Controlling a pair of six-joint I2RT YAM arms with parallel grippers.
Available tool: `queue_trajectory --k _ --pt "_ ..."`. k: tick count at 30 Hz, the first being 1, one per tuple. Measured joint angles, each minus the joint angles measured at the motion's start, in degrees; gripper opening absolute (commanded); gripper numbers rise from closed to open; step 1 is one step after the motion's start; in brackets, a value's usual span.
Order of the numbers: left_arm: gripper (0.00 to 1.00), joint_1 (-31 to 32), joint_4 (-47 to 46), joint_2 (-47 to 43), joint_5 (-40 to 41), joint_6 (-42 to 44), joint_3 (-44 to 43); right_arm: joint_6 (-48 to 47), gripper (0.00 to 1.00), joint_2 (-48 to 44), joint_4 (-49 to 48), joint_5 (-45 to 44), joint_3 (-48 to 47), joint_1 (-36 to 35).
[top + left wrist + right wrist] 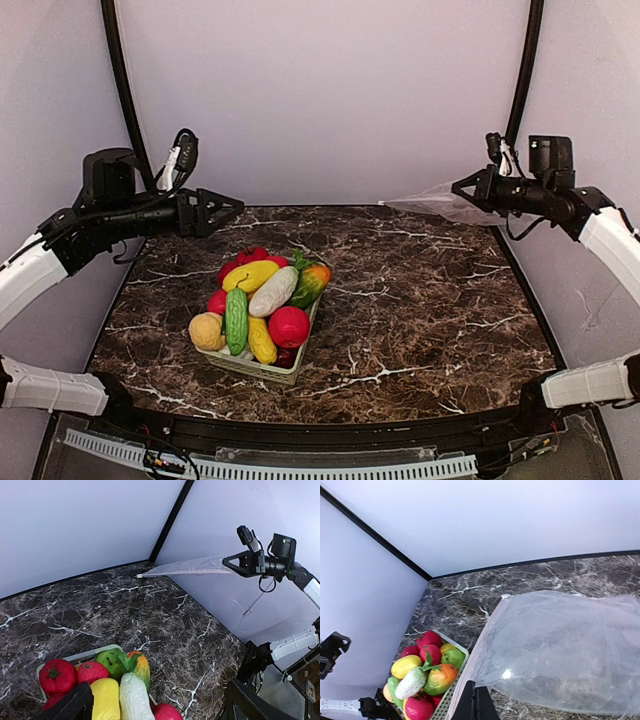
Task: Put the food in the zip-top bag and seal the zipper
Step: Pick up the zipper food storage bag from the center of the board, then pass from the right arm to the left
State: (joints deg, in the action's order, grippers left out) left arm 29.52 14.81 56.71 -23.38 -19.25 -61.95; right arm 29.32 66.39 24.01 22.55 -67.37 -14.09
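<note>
Your right pincer [458,185] is clenched on one end of the zip-top bag [560,650]. It holds the bag up off the desk [420,310], well to the right of the basket [262,372] and farther back. From the fingers the bag stretches out nearly level, and its free end points toward the basket's side of the desk. The bag looks flat and nothing shows inside it.

The zipper [476,662] is the pink strip along the bag edge that faces the basket. A small white slider [506,596] sits at the strip's end farthest from your fingers. You cannot tell from these views whether the strip is pressed shut.

All the food [262,300] lies heaped in the basket, with red, yellow, green, white, tan and orange pieces piled above its rim. The basket rests on the desk.

Your left pincer [238,208] is released, its fingers spread wide and holding nothing. It hangs in the air above the left side of the basket, pointing across toward the bag, and touches neither basket nor food.
</note>
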Motion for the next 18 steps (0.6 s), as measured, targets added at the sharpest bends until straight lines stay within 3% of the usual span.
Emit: queue_trajectory --k 5,8,14,18 --pt "0.96 12.57 -3.04 9.86 3.17 7.04 -6.64 2.82 0.0 -2.14 1.31 8.98 -4.26 0.0" --pt "0.98 16.59 -6.19 14.58 2.99 9.99 -9.05 5.35 0.0 -2.86 1.09 15.06 -5.05 -0.02" --pt "0.99 17.35 -13.49 20.48 1.03 11.72 -9.38 10.58 0.0 -4.22 -2.49 24.52 -5.03 -0.02" --pt "0.99 17.33 -15.78 22.75 1.4 12.55 -9.33 15.91 0.0 -5.62 -9.97 30.64 -3.87 -0.02"
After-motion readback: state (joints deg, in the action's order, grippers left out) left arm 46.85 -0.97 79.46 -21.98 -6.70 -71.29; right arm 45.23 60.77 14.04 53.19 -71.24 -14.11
